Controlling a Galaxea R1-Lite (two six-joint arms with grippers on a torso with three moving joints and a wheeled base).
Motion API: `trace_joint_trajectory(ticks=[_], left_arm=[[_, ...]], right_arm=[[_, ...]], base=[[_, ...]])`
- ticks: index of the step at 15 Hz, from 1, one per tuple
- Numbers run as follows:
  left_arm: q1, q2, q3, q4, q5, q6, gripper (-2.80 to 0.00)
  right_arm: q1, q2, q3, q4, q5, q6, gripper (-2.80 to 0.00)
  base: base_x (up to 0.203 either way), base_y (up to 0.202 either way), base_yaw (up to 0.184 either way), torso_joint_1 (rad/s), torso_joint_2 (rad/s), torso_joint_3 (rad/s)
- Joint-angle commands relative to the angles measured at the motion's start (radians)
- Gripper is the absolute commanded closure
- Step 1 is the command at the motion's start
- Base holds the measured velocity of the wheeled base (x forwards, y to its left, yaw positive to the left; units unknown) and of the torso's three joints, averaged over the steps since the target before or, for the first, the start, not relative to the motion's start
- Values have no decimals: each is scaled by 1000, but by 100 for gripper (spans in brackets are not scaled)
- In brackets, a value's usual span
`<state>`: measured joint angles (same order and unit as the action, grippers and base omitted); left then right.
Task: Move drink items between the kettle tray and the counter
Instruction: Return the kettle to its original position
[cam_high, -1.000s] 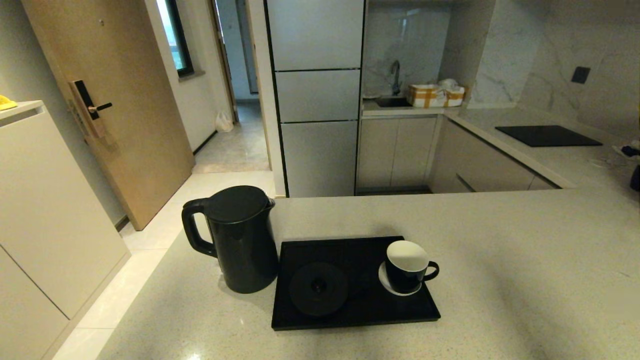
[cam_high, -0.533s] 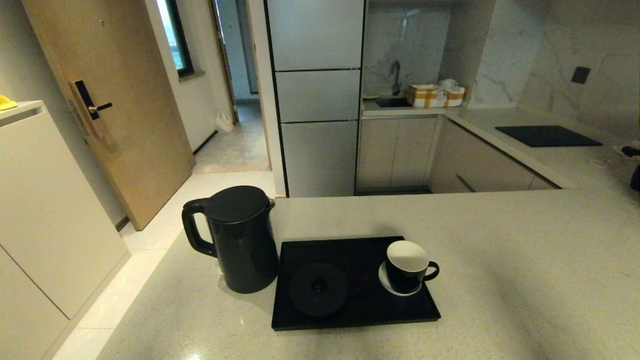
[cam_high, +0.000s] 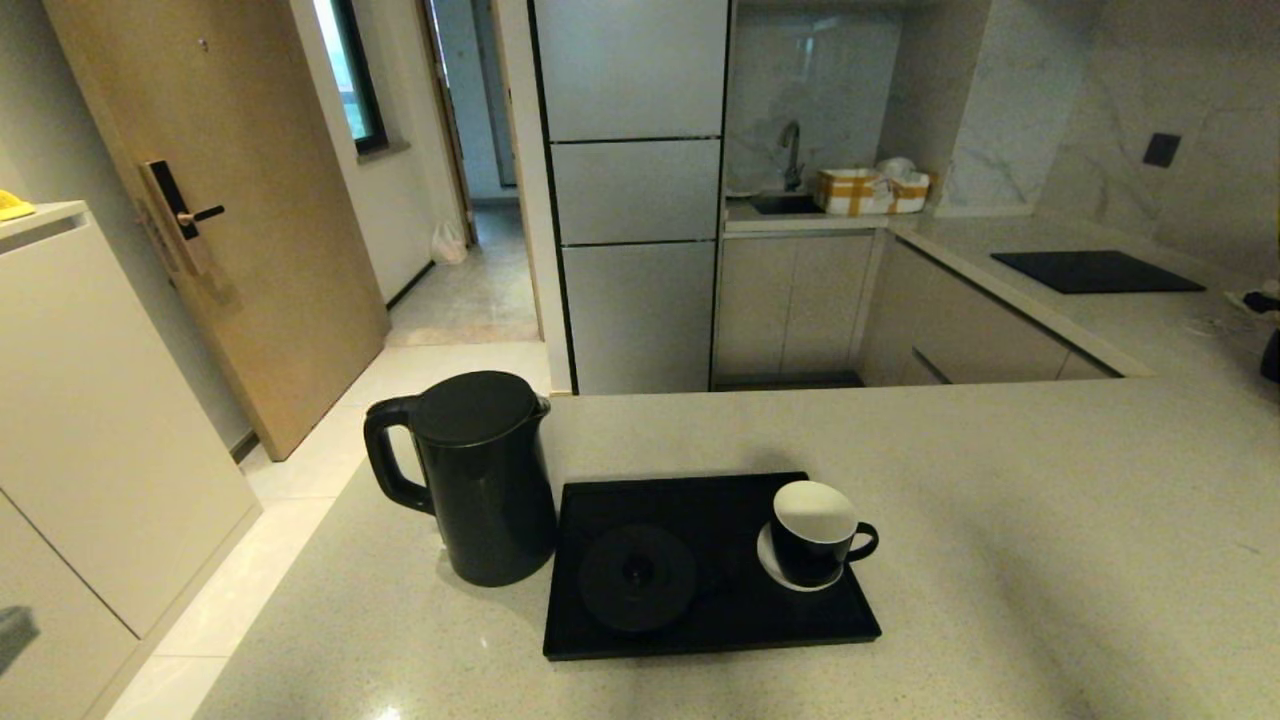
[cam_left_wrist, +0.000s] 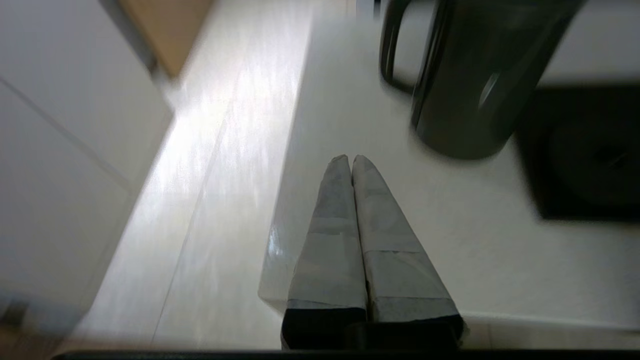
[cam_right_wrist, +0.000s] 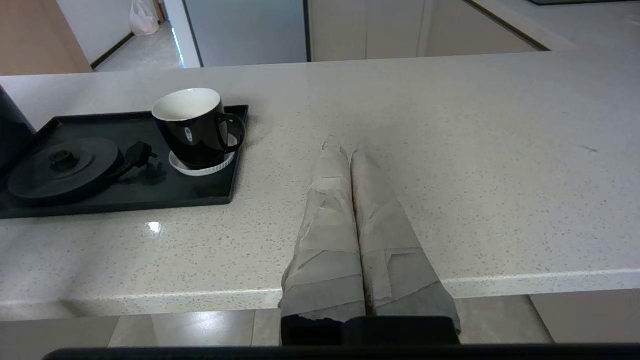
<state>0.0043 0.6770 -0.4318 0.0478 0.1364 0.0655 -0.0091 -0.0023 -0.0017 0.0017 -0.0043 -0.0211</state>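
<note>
The tall black kettle (cam_high: 485, 480) stands on the beige counter (cam_high: 1000, 560), touching the left side of the black tray (cam_high: 700, 497). The black cup (cam_high: 812, 535) with its white inside sits on a saucer at the tray's right end. My left gripper (cam_left_wrist: 351, 159) is shut and empty, hovering over the counter's left front corner, short of the kettle (cam_left_wrist: 475, 75). My right gripper (cam_right_wrist: 345, 150) is shut and empty, well above the counter's front edge, to the right of the tray (cam_right_wrist: 125, 202) and cup (cam_right_wrist: 192, 127).
The round black kettle base (cam_high: 637, 578) lies on the tray's left half, with its plug beside the white saucer (cam_high: 768, 567). The counter drops off to the floor just left of the kettle. A black cooktop (cam_high: 1095, 270) lies far back right.
A grey blurred shape, seemingly my left arm, has come into the head view's lower left edge. Kettle, cup and tray have not moved.
</note>
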Motion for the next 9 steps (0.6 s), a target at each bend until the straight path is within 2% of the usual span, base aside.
trace_joint_trajectory(ticks=[1,4,5,7,9], left_arm=[[0,465,83,-288,8,6,0],[-1,973,180,-816,33,23,0],[-3,1101,210,-1006,43,32,-280],[-20,1322,231,-1287,84,74,-280],[-51,1434,232,-1481,121,102,-280]], right_arm=[[0,1,0,0,0,0,0],[0,1,0,0,0,0,0],[0,1,0,0,0,0,0],[0,1,0,0,0,0,0],[0,1,0,0,0,0,0]], base=[[0,0,0,0,0,0],[0,0,0,0,0,0],[0,0,0,0,0,0],[0,0,0,0,0,0],[0,0,0,0,0,0]])
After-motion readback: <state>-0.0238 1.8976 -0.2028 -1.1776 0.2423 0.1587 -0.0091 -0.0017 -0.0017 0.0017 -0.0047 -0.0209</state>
